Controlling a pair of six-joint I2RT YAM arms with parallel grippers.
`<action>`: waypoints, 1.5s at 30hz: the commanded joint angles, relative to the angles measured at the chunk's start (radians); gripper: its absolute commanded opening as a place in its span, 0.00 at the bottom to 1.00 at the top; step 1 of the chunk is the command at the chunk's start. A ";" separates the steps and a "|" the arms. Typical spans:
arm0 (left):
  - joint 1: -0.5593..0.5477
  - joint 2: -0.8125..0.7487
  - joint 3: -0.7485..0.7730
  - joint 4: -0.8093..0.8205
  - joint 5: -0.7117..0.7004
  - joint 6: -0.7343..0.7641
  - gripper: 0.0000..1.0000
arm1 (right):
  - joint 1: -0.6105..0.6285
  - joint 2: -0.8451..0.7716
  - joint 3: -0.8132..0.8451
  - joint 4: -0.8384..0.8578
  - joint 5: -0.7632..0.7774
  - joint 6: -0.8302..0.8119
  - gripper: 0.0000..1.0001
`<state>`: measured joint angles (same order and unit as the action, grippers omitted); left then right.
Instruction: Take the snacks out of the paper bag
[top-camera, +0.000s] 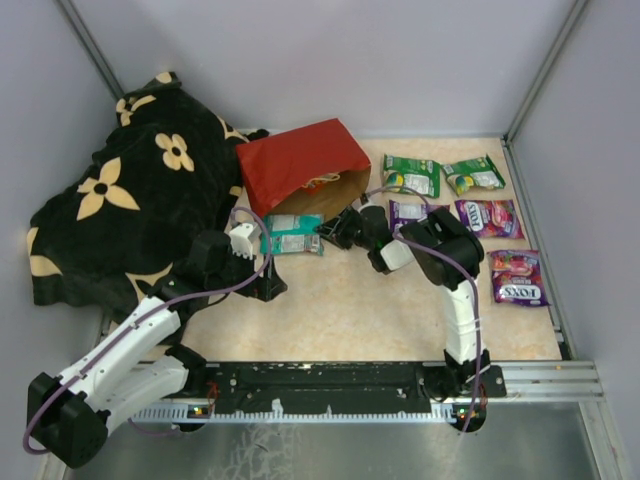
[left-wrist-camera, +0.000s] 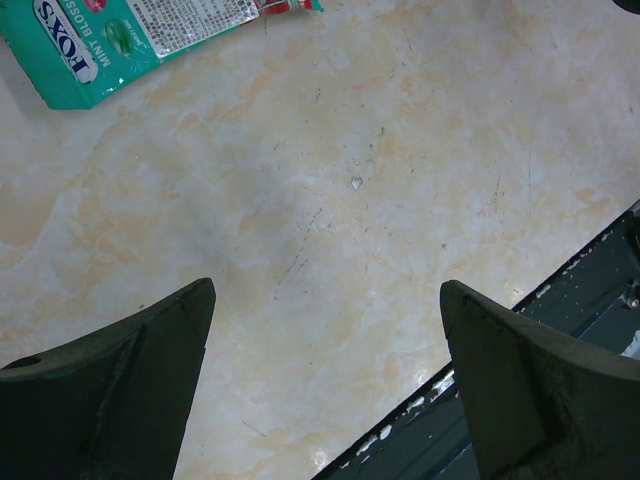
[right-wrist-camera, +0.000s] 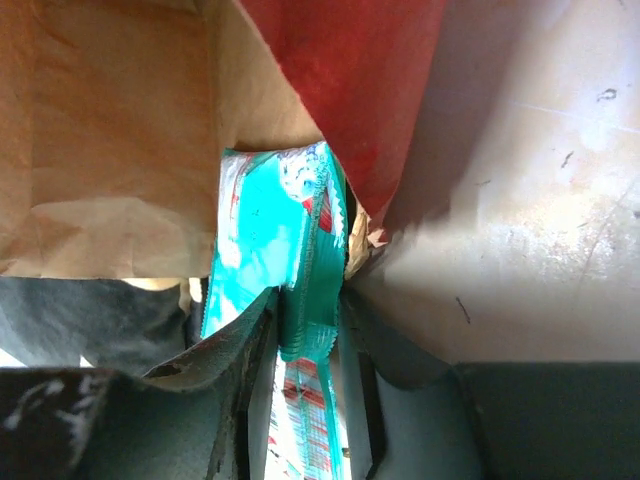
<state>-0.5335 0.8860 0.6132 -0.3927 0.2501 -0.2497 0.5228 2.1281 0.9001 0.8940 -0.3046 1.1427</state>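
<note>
On the worktop lie two green snack packets (top-camera: 411, 176), three purple-pink packets (top-camera: 487, 217), one teal packet (top-camera: 293, 236), one red paper bag (top-camera: 300, 165) and one black flowered blanket (top-camera: 160, 215).

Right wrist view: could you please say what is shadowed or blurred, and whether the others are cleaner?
Right wrist: bag throws a shadow on the table; fingers near the lens look soft. Left wrist: table sharp, mild sheen. Top: even light, sharp.

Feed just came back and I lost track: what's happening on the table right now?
The right gripper pinches the edge of a teal packet at the mouth of the red paper bag, which lies on its side. The left gripper hangs open above bare table near a mint packet. Other packets lie out on the right.
</note>
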 joint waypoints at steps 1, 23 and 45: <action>-0.005 -0.014 0.016 0.003 0.002 0.001 1.00 | 0.019 0.003 0.002 -0.035 0.006 -0.034 0.27; -0.005 -0.015 0.016 0.003 -0.002 0.000 1.00 | 0.042 -0.593 0.051 -0.980 0.045 -0.537 0.32; -0.005 -0.016 0.017 0.000 -0.009 -0.002 1.00 | -0.052 -0.547 -0.361 0.006 -0.240 -0.267 0.85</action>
<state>-0.5335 0.8860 0.6132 -0.3931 0.2497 -0.2497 0.4648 1.4368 0.4980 0.6300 -0.4469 0.8360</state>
